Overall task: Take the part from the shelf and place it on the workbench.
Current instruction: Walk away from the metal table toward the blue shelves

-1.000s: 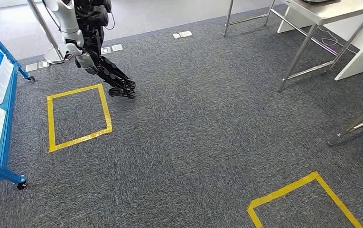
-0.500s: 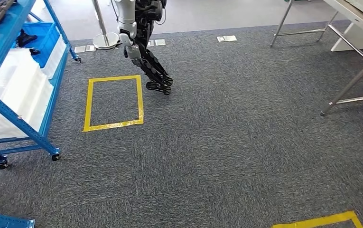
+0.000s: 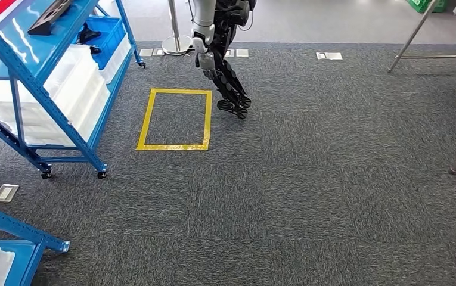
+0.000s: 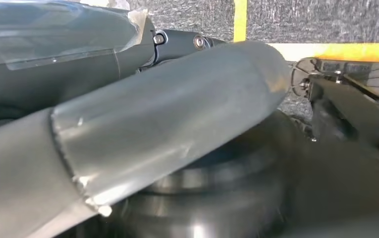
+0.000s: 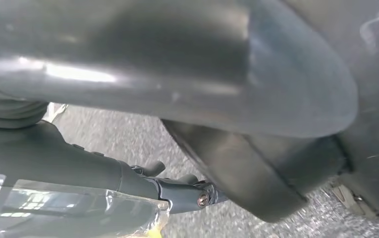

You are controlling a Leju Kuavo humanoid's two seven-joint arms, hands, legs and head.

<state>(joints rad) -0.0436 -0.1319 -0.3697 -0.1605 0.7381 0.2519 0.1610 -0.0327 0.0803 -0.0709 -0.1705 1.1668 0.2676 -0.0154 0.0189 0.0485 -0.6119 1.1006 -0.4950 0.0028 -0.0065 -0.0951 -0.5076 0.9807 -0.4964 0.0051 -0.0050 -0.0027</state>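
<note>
The part (image 3: pixel 49 16) is lying on the top level of the blue shelf (image 3: pixel 46 56), toward the far end and around the middle of that level's width in the head view, a dark, flat, elongated piece resting at a slant. Judging from its hard edges and dull dark surface, it is probably stiff and of metal or dense plastic, so it is likely holding its shape under a firm grip; its weight cannot be told. Taking it across the narrow middle looks the safest hold, as the long ends could tip.

Below it, white bins (image 3: pixel 73 89) and a blue bin (image 3: pixel 107 33) are sitting on the lower levels. A yellow taped rectangle (image 3: pixel 148 117) is marking the carpet beside the shelf, and another robot is standing just past it.

The left robot hand (image 4: pixel 128 129) and right robot hand (image 5: pixel 177 79) are hanging close to the body; whether either is open or closed cannot be told, though nothing appears held.
</note>
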